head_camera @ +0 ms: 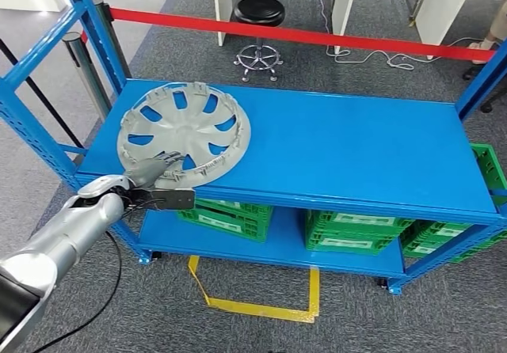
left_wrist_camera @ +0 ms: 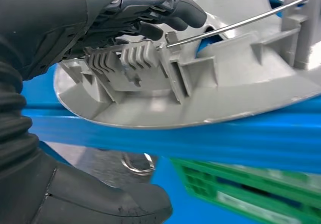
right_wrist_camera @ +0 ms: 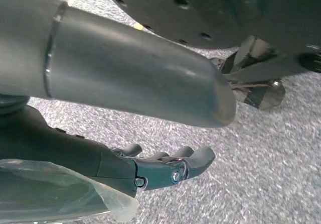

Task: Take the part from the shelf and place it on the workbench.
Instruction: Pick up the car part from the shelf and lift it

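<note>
The left hand (head_camera: 157,171) had reached the near rim of the grey wheel cover (head_camera: 183,131), which lay on the top deck of the blue shelf (head_camera: 359,143), toward its left end, with its edge jutting a little past the front lip. From the wrist camera the dark fingers (left_wrist_camera: 178,14) were draped over the ribbed clips on the cover's rim, while the thick thumb (left_wrist_camera: 113,199) hung well below, under the shelf's front beam and apart from the cover. So the hand was touching the part from above but was not clamped on it; I would call it open, not yet grasping.

The right hand (right_wrist_camera: 166,166) hung by the robot's side over the grey carpet, fingers loosely extended, holding nothing.

To do this step well, I judged the thumb needed to come up beneath the overhanging edge so the rim was pinched between thumb and fingers. The fingers ought to settle on a solid stretch of rim rather than on the thin wire ring (left_wrist_camera: 242,23) running along the clips, which could flex or slip. The cover is broad, light and shallow, so held at one edge it would likely tip; lifting slowly and keeping it level, or dragging it a bit further off the lip first, seemed wise.

Below, green crates (head_camera: 352,230) sat on the lower deck. A red barrier tape (head_camera: 310,36) and a black stool (head_camera: 258,11) stood behind the shelf.
</note>
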Robot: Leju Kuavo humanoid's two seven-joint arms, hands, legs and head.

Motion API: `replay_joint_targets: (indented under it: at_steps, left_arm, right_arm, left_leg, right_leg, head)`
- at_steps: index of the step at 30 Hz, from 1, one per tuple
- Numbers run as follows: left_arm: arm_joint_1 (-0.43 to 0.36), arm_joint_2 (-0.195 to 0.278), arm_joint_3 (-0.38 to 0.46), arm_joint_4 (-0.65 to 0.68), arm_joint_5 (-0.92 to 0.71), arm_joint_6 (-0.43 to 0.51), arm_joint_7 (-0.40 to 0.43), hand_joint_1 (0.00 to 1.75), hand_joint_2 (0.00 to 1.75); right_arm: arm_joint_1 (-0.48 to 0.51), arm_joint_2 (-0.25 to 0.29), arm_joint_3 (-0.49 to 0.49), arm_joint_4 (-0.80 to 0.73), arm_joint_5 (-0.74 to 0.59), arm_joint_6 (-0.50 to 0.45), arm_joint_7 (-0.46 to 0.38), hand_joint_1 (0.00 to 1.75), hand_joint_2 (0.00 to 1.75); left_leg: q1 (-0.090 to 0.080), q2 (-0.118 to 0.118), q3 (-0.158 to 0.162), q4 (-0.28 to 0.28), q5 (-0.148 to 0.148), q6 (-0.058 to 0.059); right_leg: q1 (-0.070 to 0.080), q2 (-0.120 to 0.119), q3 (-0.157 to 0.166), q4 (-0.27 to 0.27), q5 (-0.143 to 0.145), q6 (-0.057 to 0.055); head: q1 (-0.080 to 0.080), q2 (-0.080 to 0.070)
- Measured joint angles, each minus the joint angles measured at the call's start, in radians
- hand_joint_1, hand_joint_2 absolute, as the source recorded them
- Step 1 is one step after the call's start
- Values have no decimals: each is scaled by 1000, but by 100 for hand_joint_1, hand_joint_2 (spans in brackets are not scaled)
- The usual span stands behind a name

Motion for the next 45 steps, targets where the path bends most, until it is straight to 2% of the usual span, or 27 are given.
replay_joint_targets:
  at_steps: [2, 3, 7, 9, 11, 12, 13, 14, 16, 18, 21, 23, 24, 26, 27, 28, 29, 31, 33, 36, 38, 39, 41, 42, 43, 44, 45]
  left_arm:
    - [1, -6, -1, 14, -14, 46, 47, 0, 175]
    - [2, -10, -1, 21, -21, 74, 70, 0, 175]
    - [17, -29, 13, 43, -50, 178, 127, 0, 175]
    - [25, -36, 25, 50, -58, 211, 134, 0, 175]
    - [37, -43, 37, 57, -63, 233, 136, 0, 175]
    - [44, -46, 42, 60, -66, 242, 138, 0, 175]
    - [49, -49, 48, 62, -69, 250, 138, 3, 175]
    - [52, -52, 54, 63, -71, 256, 139, 10, 175]
    - [52, -58, 66, 64, -72, 261, 138, 97, 175]
    - [53, -64, 79, 64, -73, 262, 134, 175, 175]
    - [54, -74, 97, 64, -75, 265, 125, 175, 175]
    - [54, -82, 107, 64, -80, 264, 120, 175, 175]
    - [54, -86, 111, 64, -83, 262, 118, 175, 175]
    - [58, -91, 119, 64, -96, 257, 115, 175, 175]
    - [60, -93, 125, 65, -104, 255, 114, 175, 175]
    - [63, -95, 130, 65, -110, 254, 113, 175, 175]
    - [64, -96, 135, 65, -115, 253, 113, 175, 175]
    - [65, -97, 143, 65, -119, 252, 112, 175, 175]
    - [64, -96, 152, 65, -119, 251, 112, 175, 175]
    - [66, -96, 164, 66, -116, 238, 107, 175, 175]
    - [66, -94, 175, 66, -116, 224, 95, 175, 175]
    - [65, -94, 181, 66, -116, 217, 88, 175, 175]
    - [66, -93, 189, 66, -118, 199, 69, 175, 175]
    - [67, -93, 191, 66, -119, 191, 60, 175, 175]
    - [68, -93, 195, 66, -119, 184, 51, 175, 175]
    - [68, -93, 199, 66, -119, 180, 44, 175, 175]
    - [67, -92, 203, 66, -119, 177, 40, 175, 175]
  right_arm:
    - [-2, 0, 0, 0, 0, 0, 0, 0, 0]
    - [-2, 0, 0, 0, 0, -1, 0, 0, 0]
    - [1, 3, -1, 0, 3, -1, 1, 0, 0]
    - [-1, 5, -1, 0, 4, -1, 1, 0, 0]
    - [-1, 6, -2, 0, 4, -1, 1, 0, 0]
    - [0, 6, -2, 0, 4, -1, 1, 0, 0]
    - [1, 6, -3, 0, 4, -1, 2, 0, 0]
    - [1, 7, -3, 0, 5, -1, 2, 0, 0]
    - [1, 8, -4, 0, 5, -1, 2, 0, 0]
    - [0, 11, -4, 0, 5, -1, 2, 0, 0]
    - [0, 12, -7, 0, 5, -2, 2, 0, 0]
    - [-1, 12, -8, 0, 5, -3, 2, 0, 0]
    - [-1, 12, -8, 0, 5, -4, 1, 0, 0]
    - [1, 12, -10, 0, 5, -5, 1, 0, 0]
    - [2, 12, -12, 0, 5, -4, 1, 0, 0]
    - [4, 12, -13, 0, 5, -5, 0, 0, 0]
    - [5, 12, -15, 0, 5, -5, 0, 0, 0]
    - [5, 11, -16, 0, 4, -5, 0, 0, 0]
    - [3, 12, -17, 0, 4, -5, 0, 0, 0]
    - [3, 13, -17, 0, 5, -5, -1, 0, 0]
    - [3, 13, -18, 0, 5, -5, -1, 0, 0]
    - [3, 13, -19, 0, 6, -5, -2, 0, 0]
    - [3, 13, -21, 0, 7, -5, -2, 0, 0]
    - [3, 13, -22, 0, 8, -5, -3, 0, 0]
    - [4, 13, -23, 0, 9, -5, -3, 0, 0]
    - [4, 13, -24, 0, 10, -5, -3, 0, 0]
    - [3, 13, -24, 0, 10, -5, -3, 0, 0]
  left_leg:
    - [-4, -1, -1, 5, -4, -8]
    - [-6, 0, -3, 7, -5, -13]
    - [-3, 0, -10, 22, -16, -31]
    - [0, 1, -45, 106, -68, -41]
    - [2, 2, -104, 242, -128, -48]
    - [2, 2, -123, 285, -139, -49]
    - [2, 2, -126, 291, -130, -49]
    - [2, 2, -111, 258, -104, -46]
    - [0, 2, -48, 123, -36, -36]
    - [-5, 2, -3, 24, -8, -26]
    - [-6, 2, 7, 1, -8, -15]
    - [-1, 4, 13, -11, -1, -4]
    - [2, 5, 15, -15, 1, 0]
    - [1, 6, 14, -16, 2, 3]
    - [1, 7, 14, -15, 2, 3]
    - [1, 7, 14, -15, 2, 3]
    - [2, 6, 14, -15, 2, 2]
    - [5, 5, 14, -10, -1, -4]
    - [2, 3, 10, 0, -6, -16]
    - [0, 1, 7, 5, -8, -27]
    - [3, 2, -2, 31, -29, -35]
    - [3, 2, -19, 72, -54, -39]
    - [4, 3, -78, 206, -119, -45]
    - [4, 3, -106, 267, -141, -45]
    - [4, 3, -121, 298, -144, -44]
    - [3, 3, -118, 290, -126, -40]
    - [2, 3, -96, 241, -92, -34]
  right_leg:
    - [1, 1, 65, -123, 41, -6]
    - [2, 1, 80, -151, 44, -9]
    - [1, 1, 85, -160, 45, -29]
    - [-2, 0, 86, -163, 46, -38]
    - [-1, 0, 86, -162, 45, -42]
    - [-1, 0, 87, -162, 45, -42]
    - [-1, 1, 87, -162, 44, -42]
    - [-1, 1, 89, -162, 44, -42]
    - [0, 1, 92, -162, 43, -40]
    - [2, 1, 92, -161, 42, -32]
    - [1, 0, 90, -164, 41, -15]
    - [1, 0, 75, -134, 17, -6]
    - [1, 1, 52, -88, -10, -3]
    - [0, 1, -10, 47, -71, 3]
    - [-1, 0, -35, 99, -87, 6]
    - [-2, 0, -44, 118, -84, 8]
    - [-3, 0, -31, 94, -62, 10]
    - [-8, 0, 35, -39, 1, 14]
    - [-11, 4, 92, -142, 29, 9]
    - [-8, 8, 104, -156, 26, -11]
    - [-9, 7, 104, -157, 27, -23]
    - [-10, 6, 105, -157, 28, -28]
    - [-8, 4, 105, -157, 27, -34]
    - [-7, 2, 105, -157, 26, -35]
    - [-6, 1, 106, -157, 25, -36]
    - [-5, 1, 107, -157, 25, -36]
    - [-5, 1, 110, -157, 24, -37]
  head:
    - [0, 0]
    - [-1, 0]
    - [-2, 0]
    - [-4, 0]
    - [-5, 0]
    - [-6, 0]
    - [-6, 0]
    - [-5, 0]
    - [-5, 0]
    - [-5, 0]
    - [-4, 0]
    - [-1, 0]
    - [1, 0]
    - [4, 0]
    - [4, 0]
    - [5, 0]
    - [5, 0]
    - [5, 0]
    - [5, 0]
    - [6, 0]
    - [4, 0]
    - [3, 0]
    - [0, 0]
    - [1, 0]
    - [1, 0]
    - [1, 0]
    - [1, 0]
